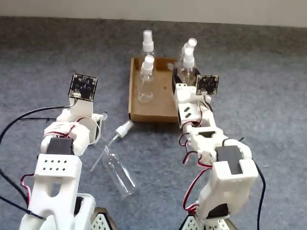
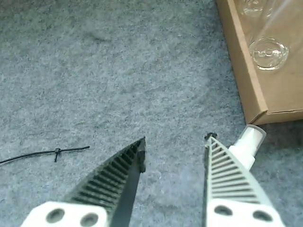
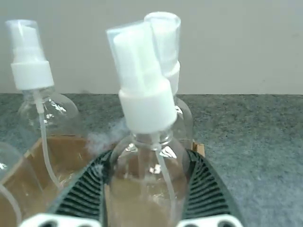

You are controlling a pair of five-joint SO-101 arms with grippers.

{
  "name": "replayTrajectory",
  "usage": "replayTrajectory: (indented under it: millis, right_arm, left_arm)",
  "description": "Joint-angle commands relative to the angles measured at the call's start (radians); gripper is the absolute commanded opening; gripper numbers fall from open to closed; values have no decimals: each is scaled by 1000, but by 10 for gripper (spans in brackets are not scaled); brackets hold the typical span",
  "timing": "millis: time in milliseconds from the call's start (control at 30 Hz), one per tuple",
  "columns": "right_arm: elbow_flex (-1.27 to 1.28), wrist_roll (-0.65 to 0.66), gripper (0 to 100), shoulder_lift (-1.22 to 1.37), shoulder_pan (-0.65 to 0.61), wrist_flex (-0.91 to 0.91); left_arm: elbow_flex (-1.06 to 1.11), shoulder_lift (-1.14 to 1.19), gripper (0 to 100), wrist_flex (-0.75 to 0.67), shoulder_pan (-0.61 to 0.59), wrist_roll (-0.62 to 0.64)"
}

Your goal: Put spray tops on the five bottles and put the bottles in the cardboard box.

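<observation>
Ribbed black fingers of the right gripper (image 3: 146,161) clamped a clear round plastic bottle (image 3: 142,194); the left gripper (image 2: 176,140) held its fingers apart, a white spray top (image 2: 248,142) just beside one.

We are seeing one bottle (image 1: 145,81) standing in the cardboard box (image 1: 153,109), a second bottle (image 1: 148,43) behind it, and two at its right wall, the nearer bottle (image 3: 142,156) sitting between the right gripper's (image 3: 147,163) jaws. Front-left, a spray top (image 1: 122,129) and an uncapped bottle (image 1: 119,172) are lying.
</observation>
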Motion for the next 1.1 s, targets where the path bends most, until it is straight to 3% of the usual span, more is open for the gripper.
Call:
replayTrajectory:
  millis: [0, 167, 433, 1067]
  right_arm:
    - [-47, 89, 4, -5, 7, -18]
    - [-45, 120, 19, -8, 5, -19]
    - [-45, 83, 193, -12, 5, -18]
    - [-47, 86, 207, -15, 5, -13]
  left_arm:
    - [-5, -10, 196, -20, -5, 8]
    - [-5, -10, 196, -20, -5, 8]
    - [-1, -10, 196, -20, 18, 8]
    - [8, -10, 196, -35, 25, 6]
